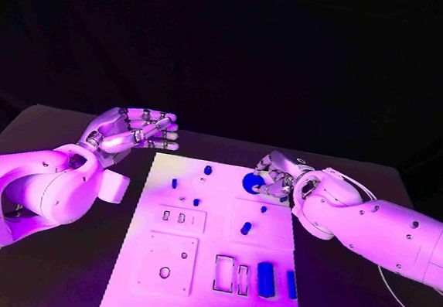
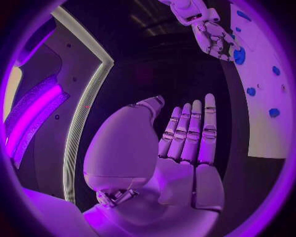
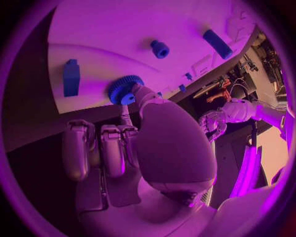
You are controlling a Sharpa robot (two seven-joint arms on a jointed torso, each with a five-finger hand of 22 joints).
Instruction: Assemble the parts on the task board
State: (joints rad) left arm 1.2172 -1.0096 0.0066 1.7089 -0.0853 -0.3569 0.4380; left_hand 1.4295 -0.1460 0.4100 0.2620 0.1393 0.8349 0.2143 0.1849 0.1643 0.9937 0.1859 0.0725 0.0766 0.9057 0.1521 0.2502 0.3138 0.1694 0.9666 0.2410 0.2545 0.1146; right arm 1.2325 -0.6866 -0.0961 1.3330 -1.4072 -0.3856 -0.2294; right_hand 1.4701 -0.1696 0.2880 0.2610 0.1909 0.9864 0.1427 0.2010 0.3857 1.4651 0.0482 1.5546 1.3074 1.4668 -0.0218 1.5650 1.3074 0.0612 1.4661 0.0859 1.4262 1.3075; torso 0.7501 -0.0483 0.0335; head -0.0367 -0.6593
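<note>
One flat white rectangular task board (image 1: 206,292) lies in the middle of the black tabletop (image 1: 33,282), its long side running away from the robot. On or just above it the head view shows one round blue toothed gear (image 1: 252,181) near the far right edge, about six small blue pegs (image 1: 208,169) scattered over the far half, and two upright blue rectangular blocks (image 1: 265,279) at the near right beside two empty rectangular slots (image 1: 224,271). Two raised white plates (image 1: 168,263) with cut-outs sit on the left half.

The left hand (image 1: 129,133) is raised above the tabletop just off the board's far left corner, palm turned sideways, fingers loosely spread and holding nothing; the left wrist view shows its fingers (image 2: 192,133) straight and side by side.

The right hand (image 1: 278,179) reaches in at the far right edge of the board, palm down, with the other fingers curled under. In the right wrist view one fingertip (image 3: 143,94) touches the gear's rim; the gear is pinched. The gear is held just above the board, right against that hand.
</note>
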